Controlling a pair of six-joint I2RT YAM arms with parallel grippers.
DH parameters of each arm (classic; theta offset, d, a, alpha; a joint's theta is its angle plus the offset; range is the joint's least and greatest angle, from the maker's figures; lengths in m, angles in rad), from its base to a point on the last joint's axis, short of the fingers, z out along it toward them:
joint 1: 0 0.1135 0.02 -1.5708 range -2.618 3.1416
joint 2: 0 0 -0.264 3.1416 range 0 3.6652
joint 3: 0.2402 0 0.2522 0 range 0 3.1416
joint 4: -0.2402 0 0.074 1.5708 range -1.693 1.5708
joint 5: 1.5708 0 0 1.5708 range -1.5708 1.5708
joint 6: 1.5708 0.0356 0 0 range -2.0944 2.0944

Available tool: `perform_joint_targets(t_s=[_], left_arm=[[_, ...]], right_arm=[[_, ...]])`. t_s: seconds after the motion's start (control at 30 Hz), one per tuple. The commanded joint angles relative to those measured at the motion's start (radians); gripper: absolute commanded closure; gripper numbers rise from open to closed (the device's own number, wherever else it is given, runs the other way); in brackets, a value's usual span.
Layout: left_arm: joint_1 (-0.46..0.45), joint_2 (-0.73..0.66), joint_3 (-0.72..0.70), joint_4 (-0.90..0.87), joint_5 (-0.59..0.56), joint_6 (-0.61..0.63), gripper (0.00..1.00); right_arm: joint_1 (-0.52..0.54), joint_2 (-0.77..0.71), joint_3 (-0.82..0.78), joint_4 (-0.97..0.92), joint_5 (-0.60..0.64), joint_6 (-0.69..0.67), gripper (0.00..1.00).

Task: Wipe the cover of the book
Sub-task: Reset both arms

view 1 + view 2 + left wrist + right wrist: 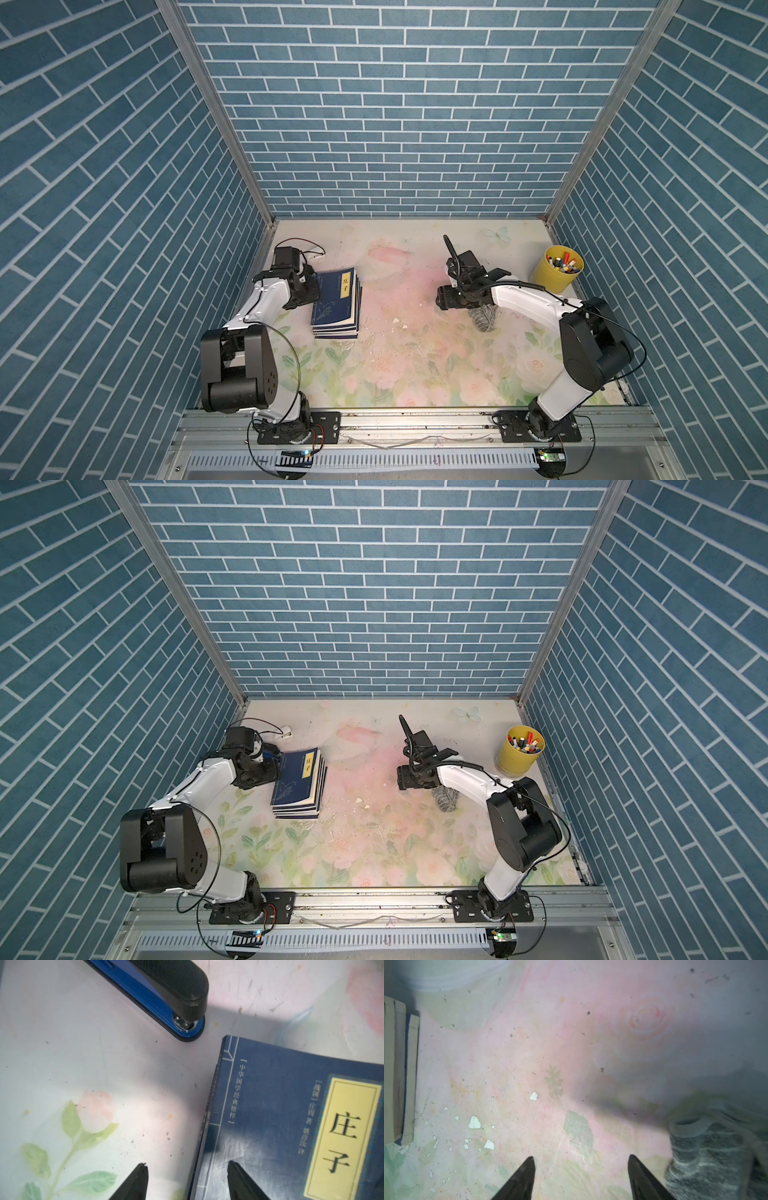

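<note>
A dark blue book (332, 301) with a yellow title label tops a small stack at the table's left, also in a top view (296, 782). My left gripper (308, 291) is at its spine edge. In the left wrist view the left gripper (187, 1164) is open, one finger over the book (280, 1105) cover and one over the table. A crumpled grey cloth (484, 319) lies on the table under my right forearm. My right gripper (581, 1158) stands open and empty beside the cloth (708, 1153), seen in a top view (442, 298).
A blue and black stapler (166, 995) lies just beyond the book's corner. A yellow cup (555, 276) of pens stands at the back right. A small white object (318, 255) sits behind the left arm. White flakes (474, 1122) dot the floral table.
</note>
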Motion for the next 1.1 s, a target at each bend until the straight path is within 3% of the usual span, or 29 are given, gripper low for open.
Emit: perform_joint_targets(t_s=[0.0, 0.13, 0.2, 0.27, 0.4, 0.53, 0.63, 0.87, 1.07], left_arm=[[-0.012, -0.089, 0.001, 0.053, -0.017, -0.021, 0.27], [-0.014, -0.180, -0.071, 0.197, -0.018, -0.102, 0.21], [-0.020, -0.215, -0.112, 0.286, -0.016, -0.135, 0.10], [-0.042, -0.240, -0.141, 0.356, -0.088, -0.162, 0.00], [-0.072, -0.299, -0.235, 0.546, -0.175, -0.159, 0.00], [-0.113, -0.355, -0.428, 0.874, -0.303, -0.089, 0.00], [-0.117, -0.292, -0.544, 1.124, -0.354, -0.002, 0.00], [-0.117, -0.102, -0.608, 1.377, -0.316, 0.075, 0.01], [-0.117, -0.054, -0.653, 1.513, -0.303, 0.118, 0.00]], right_arm=[[-0.032, -0.071, 0.020, -0.055, 0.053, -0.087, 0.29], [-0.096, -0.171, 0.000, -0.022, 0.096, -0.166, 0.28], [-0.139, -0.230, -0.015, 0.009, 0.107, -0.188, 0.27], [-0.189, -0.286, -0.046, 0.053, 0.119, -0.209, 0.26], [-0.288, -0.366, -0.112, 0.125, 0.190, -0.244, 0.25], [-0.441, -0.418, -0.216, 0.234, 0.129, -0.226, 0.25], [-0.526, -0.413, -0.278, 0.332, 0.115, -0.207, 0.25], [-0.669, -0.288, -0.428, 0.655, 0.163, -0.193, 0.25], [-0.689, -0.265, -0.531, 0.854, 0.171, -0.228, 0.25]])
